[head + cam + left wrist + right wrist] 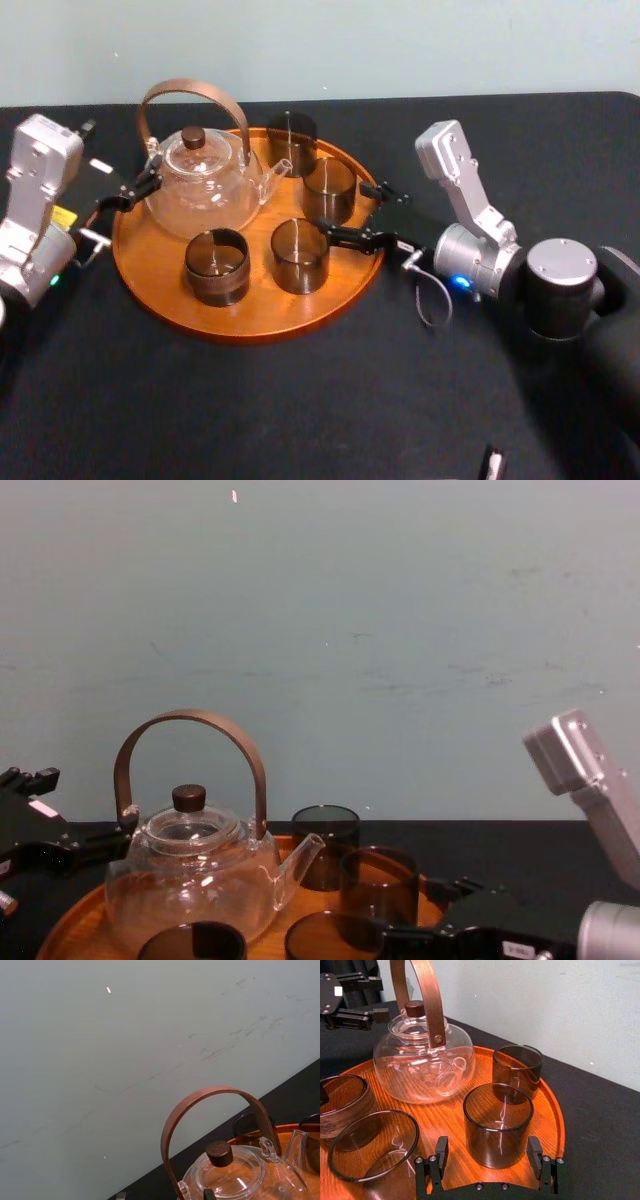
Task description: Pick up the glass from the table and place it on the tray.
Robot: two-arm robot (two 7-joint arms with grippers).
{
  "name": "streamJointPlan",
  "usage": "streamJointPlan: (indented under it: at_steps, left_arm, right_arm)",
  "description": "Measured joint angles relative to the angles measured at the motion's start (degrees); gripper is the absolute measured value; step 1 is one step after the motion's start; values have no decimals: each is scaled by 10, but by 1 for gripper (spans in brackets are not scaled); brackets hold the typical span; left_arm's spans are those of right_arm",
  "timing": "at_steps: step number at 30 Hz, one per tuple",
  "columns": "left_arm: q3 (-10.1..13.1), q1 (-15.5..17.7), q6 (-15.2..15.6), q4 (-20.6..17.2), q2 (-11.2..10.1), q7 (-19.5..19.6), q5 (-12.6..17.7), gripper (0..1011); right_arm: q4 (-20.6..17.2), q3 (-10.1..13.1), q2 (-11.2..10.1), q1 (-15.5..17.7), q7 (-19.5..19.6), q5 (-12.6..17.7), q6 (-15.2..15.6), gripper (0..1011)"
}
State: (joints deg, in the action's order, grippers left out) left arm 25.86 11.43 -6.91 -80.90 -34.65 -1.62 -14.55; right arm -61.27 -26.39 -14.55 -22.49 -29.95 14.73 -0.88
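Head view. I see the tray (160, 282) left of centre on the black counter (300, 400), carrying a clear teapot (205, 185) with an arched brown handle and four dark tumblers.

The glass (330, 188) stands upright on the tray, right of the teapot's spout and near the tray's right rim. A second glass (291, 135) stands above it in the frame, a third glass (300, 257) below it, and a fourth glass (217, 266) to the lower left of the third.

The right pincer (345, 210) reaches in from the right over the tray's rim. Its fingers are spread, one on either side of the glass at about the tips. I cannot tell whether either finger touches it.

Right wrist view. The glass (498, 1125) sits low in the centre, between the two spread fingers of the right pincer (487, 1145), on the tray (551, 1110).

The left pincer (135, 192) sits at the tray's left edge, just beside the teapot. In the upper left of the right wrist view, the fingers of the left pincer (382, 999) stand apart with nothing between them.
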Motion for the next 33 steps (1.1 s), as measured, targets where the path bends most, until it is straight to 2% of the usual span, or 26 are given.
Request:
streamJointPlan:
  at_steps: [4, 11, 15, 19, 21, 22, 28, 33]
  left_arm:
    - [0, 0, 0, 0, 0, 0, 0, 1001]
    - [0, 0, 0, 0, 0, 0, 0, 1001]
    - [0, 0, 0, 0, 0, 0, 0, 1001]
    - [0, 0, 0, 0, 0, 0, 0, 1001]
    - [0, 0, 0, 0, 0, 0, 0, 1001]
    - [0, 0, 0, 0, 0, 0, 0, 1001]
    - [0, 0, 0, 0, 0, 0, 0, 1001]
    - [0, 0, 0, 0, 0, 0, 0, 1001]
  right_arm:
    - [-39, 6, -15, 23, 9, 5, 7, 1003]
    - [-119, 31, -49, 77, 40, 13, 10, 1003]
    - [-151, 51, -64, 104, 61, 16, 8, 1002]
    - [-183, 83, -78, 138, 91, 18, 1, 1002]
    - [-195, 100, -83, 154, 106, 18, -3, 1002]
    - [-195, 100, -83, 154, 106, 18, -3, 1002]
    - [-219, 152, -86, 191, 163, 10, -12, 1002]
    - [-218, 148, -85, 189, 158, 10, -12, 1002]
